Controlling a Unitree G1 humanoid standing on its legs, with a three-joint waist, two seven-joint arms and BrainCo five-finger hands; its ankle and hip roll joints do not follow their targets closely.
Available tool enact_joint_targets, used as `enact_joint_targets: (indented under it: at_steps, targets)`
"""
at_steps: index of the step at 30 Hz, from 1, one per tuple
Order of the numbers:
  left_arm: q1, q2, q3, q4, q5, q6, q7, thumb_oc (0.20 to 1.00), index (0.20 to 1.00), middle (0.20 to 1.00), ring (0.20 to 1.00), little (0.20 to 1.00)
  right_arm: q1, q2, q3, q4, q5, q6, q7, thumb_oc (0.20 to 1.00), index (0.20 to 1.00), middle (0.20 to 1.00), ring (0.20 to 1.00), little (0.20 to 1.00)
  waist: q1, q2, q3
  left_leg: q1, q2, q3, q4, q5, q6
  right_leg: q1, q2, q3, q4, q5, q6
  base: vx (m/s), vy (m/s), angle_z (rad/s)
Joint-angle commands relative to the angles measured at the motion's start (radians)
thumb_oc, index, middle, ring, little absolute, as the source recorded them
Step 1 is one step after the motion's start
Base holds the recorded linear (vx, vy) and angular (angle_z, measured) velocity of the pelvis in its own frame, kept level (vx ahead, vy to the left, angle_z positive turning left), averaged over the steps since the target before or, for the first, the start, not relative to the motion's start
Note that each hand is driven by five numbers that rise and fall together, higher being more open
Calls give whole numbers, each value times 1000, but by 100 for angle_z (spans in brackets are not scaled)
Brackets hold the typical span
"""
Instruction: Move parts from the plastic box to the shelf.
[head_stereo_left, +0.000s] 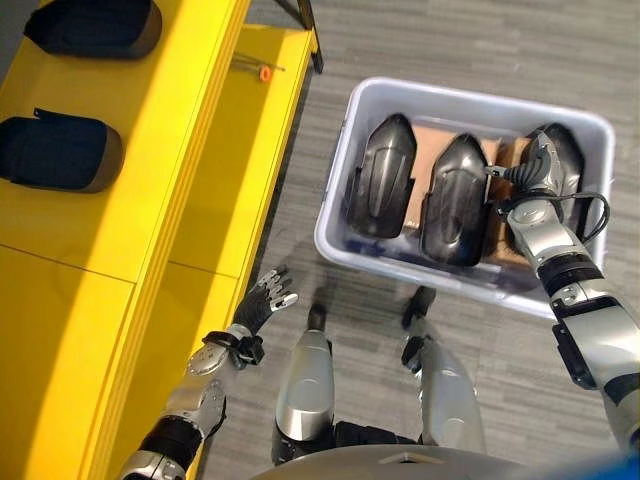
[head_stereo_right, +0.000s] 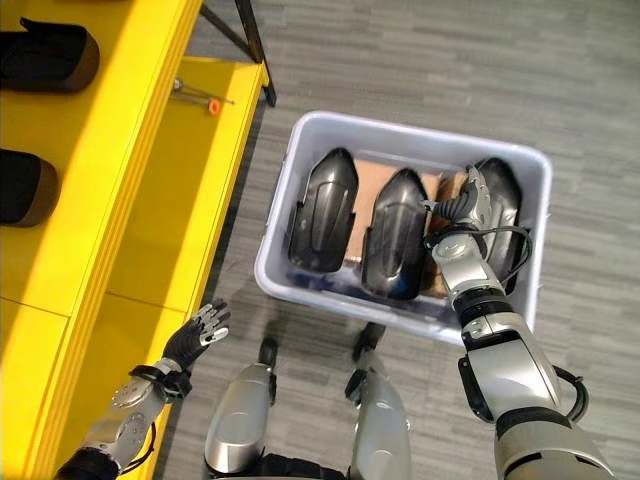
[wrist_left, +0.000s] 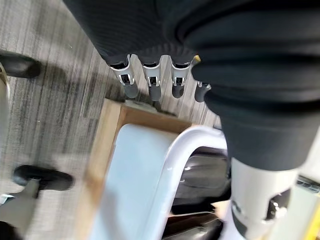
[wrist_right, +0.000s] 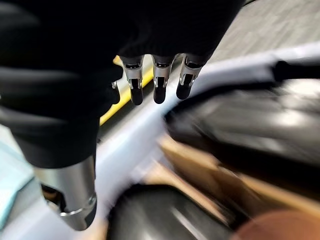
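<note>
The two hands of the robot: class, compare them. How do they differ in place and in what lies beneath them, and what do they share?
The right hand reaches over the plastic box, above the black parts; the left hand hangs low beside the yellow shelf, over bare floor. The right hand is close to the rightmost part; the left hand is near no part. Both are open and hold nothing.

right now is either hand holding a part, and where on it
Nothing is held. The right hand hangs over the box above the rightmost part with fingers straight. The left hand is open by the shelf.
</note>
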Motion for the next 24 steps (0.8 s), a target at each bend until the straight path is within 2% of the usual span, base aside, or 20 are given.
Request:
enact_joint_targets:
  at_steps: [1,3,5,7,8,9,10,12,14,16,19,20,21,22,23,24]
  targets:
    - [36,44,19,-124,-92,-68,20,1000,1000,1000,1000,1000,-32,-59,8,22,-57,15,-142,1000,1000,1000,1000,1000,0,21,-38,-86,-23,-56,-111,142,42,98,-35,-48,203,-286,81,-107,-16,8]
    - [17,44,12,-159,-104,-75,33,1000,1000,1000,1000,1000,-58,-58,18,42,-67,39,-184,1000,1000,1000,1000,1000,1,27,-25,-106,-25,-57,-108,145,44,77,-33,-47,207,-285,78,-80,-17,-11]
    - [10,48,7,-202,-115,-60,54,1000,1000,1000,1000,1000,-68,-57,18,55,-41,50,-181,1000,1000,1000,1000,1000,1,28,-25,-134,-25,-56,-102,145,47,50,-33,-46,212,-285,75,-61,-32,-21]
    - [5,49,6,-229,-121,-47,55,1000,1000,1000,1000,1000,-75,-55,21,68,-49,51,-132,1000,1000,1000,1000,1000,0,29,-25,-157,-25,-56,-99,147,48,26,-31,-42,218,-286,73,-42,-53,-17]
    - [8,43,-3,-235,-110,-12,75,1000,1000,1000,1000,1000,-72,-51,46,77,10,67,-91,1000,1000,1000,1000,1000,-1,29,-25,-167,-20,-57,-93,130,42,10,-27,-30,231,-306,80,7,-53,-31]
    - [8,43,-4,-234,-107,-10,76,1000,1000,1000,1000,1000,-72,-51,49,77,19,69,-90,1000,1000,1000,1000,1000,-1,29,-25,-169,-20,-56,-91,129,42,8,-27,-29,234,-307,80,16,-49,-28]
    - [7,45,-6,-224,-108,-9,71,1000,1000,1000,1000,1000,-72,-48,55,86,52,75,-96,1000,1000,1000,1000,1000,-2,28,-25,-176,-17,-53,-88,129,42,-2,-28,-28,239,-307,80,-39,-17,-13]
    - [16,48,-11,-218,-128,-4,61,1000,1000,1000,1000,1000,-79,-51,48,99,19,65,-136,1000,1000,1000,1000,1000,-8,32,-25,-203,-9,-42,-75,129,43,-29,-27,-22,252,-311,74,-54,-17,-16]
    - [18,43,-19,-216,-122,-10,57,1000,1000,1000,1000,1000,-82,-49,46,95,-29,32,-226,1000,1000,1000,1000,1000,-10,35,-25,-209,-6,-38,-72,130,45,-35,-24,-19,252,-310,73,-31,-1,-10]
    - [21,44,-32,-216,-125,-22,58,1000,1000,1000,1000,1000,-94,-50,33,75,-80,-11,-259,1000,1000,1000,1000,1000,-16,40,-25,-211,-7,-36,-72,129,44,-37,-21,-13,248,-309,73,-35,20,-4]
    - [19,29,-48,-220,-103,-28,64,1000,1000,1000,1000,1000,-88,-48,43,19,-111,-29,-207,1000,1000,1000,1000,1000,-26,49,-25,-210,-8,-26,-76,131,44,-41,-22,-4,241,-306,74,-29,37,-10]
    - [21,26,-48,-221,-104,-29,63,1000,1000,1000,1000,1000,-82,-49,50,3,-88,-42,-179,1000,1000,1000,1000,1000,-28,50,-25,-207,-7,-24,-78,132,43,-38,-23,-1,237,-305,73,-18,51,-17]
    - [20,18,-45,-224,-104,-24,66,1000,1000,1000,1000,1000,-65,-38,60,-39,6,-46,-146,1000,1000,1000,1000,1000,-36,52,-25,-202,-6,-17,-84,136,41,-38,-25,5,232,-303,73,-15,45,-13]
    - [21,17,-44,-226,-103,-23,67,1000,1000,1000,1000,1000,-60,-35,60,-47,19,-50,-151,1000,1000,1000,1000,1000,-37,52,-25,-201,-6,-15,-85,137,41,-38,-25,6,231,-303,73,-15,46,-9]
    - [23,17,-39,-233,-103,-15,68,1000,1000,1000,1000,1000,-46,-29,50,-61,47,-81,-146,1000,1000,1000,1000,1000,-41,52,-25,-199,-4,-11,-84,137,41,-38,-26,9,233,-303,72,-4,29,-4]
    - [24,19,-33,-236,-102,-9,67,1000,1000,1000,1000,1000,-38,-22,37,-76,108,-106,-100,1000,1000,1000,1000,1000,-44,54,-25,-196,-5,-9,-85,136,40,-38,-26,13,235,-305,72,0,0,0]
